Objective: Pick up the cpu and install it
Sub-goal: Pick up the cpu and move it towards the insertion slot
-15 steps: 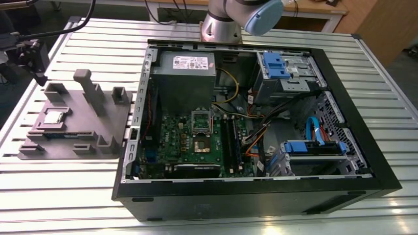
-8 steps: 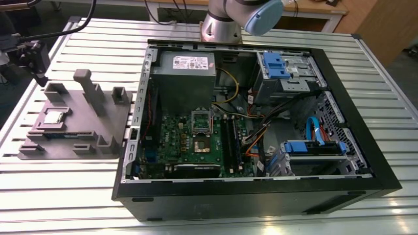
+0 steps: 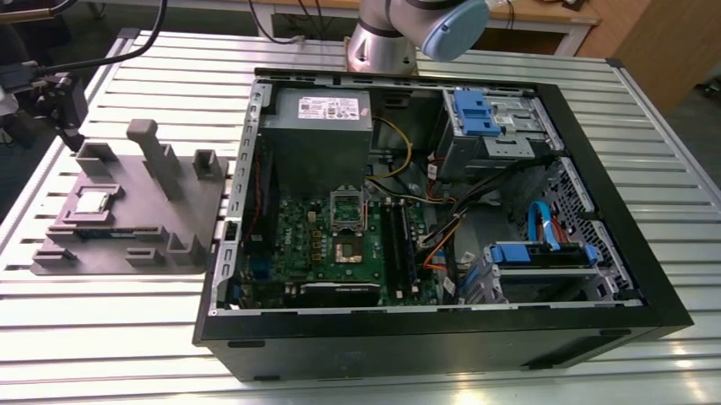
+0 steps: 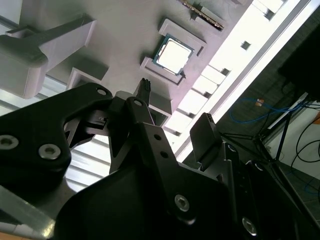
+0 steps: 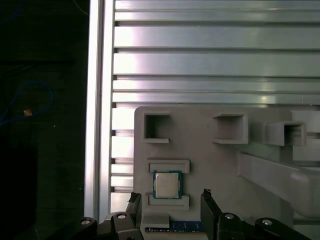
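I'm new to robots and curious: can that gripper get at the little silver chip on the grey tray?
Probably yes: the open gripper faces the cpu, which lies uncovered on the tray.

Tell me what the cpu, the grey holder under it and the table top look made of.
The cpu: metal top, bright silvery sheen, with a thin blue-green rim. The grey holder: probably plastic, matte and grey with blocky moulded walls. The table top: likely aluminium, ribbed slats with streaky glare.

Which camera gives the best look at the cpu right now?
The first wrist view: the cpu is seen square-on from above, seated in the grey holder. The second wrist view shows it obliquely; the exterior view shows it from afar, on the holder at that view's left.
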`<state>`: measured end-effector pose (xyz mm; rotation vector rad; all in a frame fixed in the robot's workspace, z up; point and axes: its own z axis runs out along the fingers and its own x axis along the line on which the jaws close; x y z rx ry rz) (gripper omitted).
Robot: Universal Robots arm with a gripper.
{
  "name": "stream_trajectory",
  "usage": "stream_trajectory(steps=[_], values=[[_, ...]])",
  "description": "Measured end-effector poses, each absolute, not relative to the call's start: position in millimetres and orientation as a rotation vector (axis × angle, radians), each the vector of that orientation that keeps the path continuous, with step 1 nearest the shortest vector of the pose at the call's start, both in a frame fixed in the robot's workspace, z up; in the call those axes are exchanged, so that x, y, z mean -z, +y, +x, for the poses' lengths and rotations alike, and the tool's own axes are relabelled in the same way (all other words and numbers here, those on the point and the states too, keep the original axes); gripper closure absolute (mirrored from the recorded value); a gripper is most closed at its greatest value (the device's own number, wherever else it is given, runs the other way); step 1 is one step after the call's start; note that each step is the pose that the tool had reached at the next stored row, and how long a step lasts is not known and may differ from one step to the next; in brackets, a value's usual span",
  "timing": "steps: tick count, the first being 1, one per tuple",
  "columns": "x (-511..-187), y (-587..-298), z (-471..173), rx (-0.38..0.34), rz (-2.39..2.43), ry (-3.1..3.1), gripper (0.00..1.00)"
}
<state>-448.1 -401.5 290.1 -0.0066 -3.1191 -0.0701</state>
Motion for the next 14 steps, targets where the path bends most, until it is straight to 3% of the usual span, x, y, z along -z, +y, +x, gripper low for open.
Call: stream_trajectory(steps=[14], values=[[-288.3,-401.5,-448.1,0.071,-0.007,-3.119,0.41]])
